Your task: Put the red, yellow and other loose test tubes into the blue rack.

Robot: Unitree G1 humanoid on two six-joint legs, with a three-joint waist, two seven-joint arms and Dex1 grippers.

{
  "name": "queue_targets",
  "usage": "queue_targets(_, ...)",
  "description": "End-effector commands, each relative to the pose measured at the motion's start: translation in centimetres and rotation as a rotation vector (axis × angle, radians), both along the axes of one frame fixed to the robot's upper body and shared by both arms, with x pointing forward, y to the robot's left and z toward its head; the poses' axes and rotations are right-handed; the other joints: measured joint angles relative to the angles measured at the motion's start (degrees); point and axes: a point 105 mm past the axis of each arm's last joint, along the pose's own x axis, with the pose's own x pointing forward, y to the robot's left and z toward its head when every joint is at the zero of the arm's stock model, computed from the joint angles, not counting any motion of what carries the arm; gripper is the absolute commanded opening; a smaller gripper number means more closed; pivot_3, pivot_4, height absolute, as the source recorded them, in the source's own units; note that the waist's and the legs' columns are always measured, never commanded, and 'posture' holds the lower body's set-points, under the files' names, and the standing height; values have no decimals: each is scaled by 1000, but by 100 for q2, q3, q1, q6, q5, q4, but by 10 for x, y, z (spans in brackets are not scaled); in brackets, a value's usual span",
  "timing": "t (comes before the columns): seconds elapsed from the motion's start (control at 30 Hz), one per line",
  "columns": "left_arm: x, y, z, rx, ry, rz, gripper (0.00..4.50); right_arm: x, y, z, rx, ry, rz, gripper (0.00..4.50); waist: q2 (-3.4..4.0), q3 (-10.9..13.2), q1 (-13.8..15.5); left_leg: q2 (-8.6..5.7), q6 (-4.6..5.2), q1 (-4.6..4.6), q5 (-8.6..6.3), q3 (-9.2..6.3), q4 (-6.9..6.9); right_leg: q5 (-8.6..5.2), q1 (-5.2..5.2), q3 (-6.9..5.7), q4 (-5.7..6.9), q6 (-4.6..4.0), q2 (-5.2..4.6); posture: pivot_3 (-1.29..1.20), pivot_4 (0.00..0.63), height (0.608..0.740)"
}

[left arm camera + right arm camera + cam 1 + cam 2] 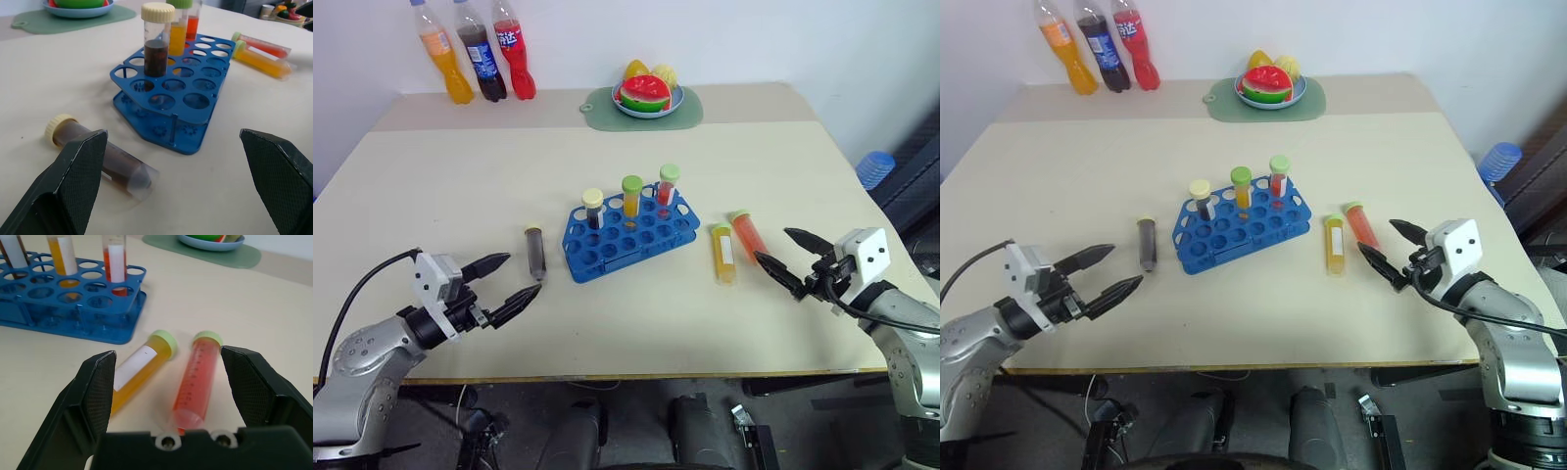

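Three loose test tubes lie flat on the table [460, 196] around the blue rack [631, 235], which already holds three upright tubes along its far row. The brown tube [535, 253], cream-capped, lies just off the rack's left end; the yellow tube [723, 254] with its white label and the red tube [747, 235] lie side by side, close but apparently not touching, just off the rack's right end, green caps pointing away from the robot. The left gripper [501, 286] hovers near the brown tube with its jaws spread wide and nothing between them; the right gripper [793, 256] sits close behind the red and yellow pair, jaws likewise apart and empty. These tubes look light, rigid and smooth-walled, so they will probably roll or skid if nudged from one side, and a round clear barrel could slip in a loose pinch. The surest hold is likely across the barrel just below the cap, leaving the rounded bottom end free to tip upright and enter a hole. The red and yellow tubes' closeness means one finger must slide between them without knocking the neighbour away.
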Motion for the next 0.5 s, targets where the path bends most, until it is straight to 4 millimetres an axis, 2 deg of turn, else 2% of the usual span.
queue_targets(0.03,-4,-4,4,36,-21,-31,4466,1,-2,16,-16,-64,14,3771,0,0,0,0,0,0,0,0,-1,0,0,0,0,0,0,0,150,740)
queue_targets(0.4,-2,-3,3,13,-34,-85,4466,4,1,27,6,-67,51,3771,0,0,4,0,0,0,0,-1,-1,0,0,0,-1,0,-2,0,150,740)
queue_targets(0.5,-1,-12,5,17,-40,-128,4466,12,6,34,1,-75,67,3771,0,0,2,1,0,0,0,-1,-1,0,0,0,-1,0,-2,0,150,740)
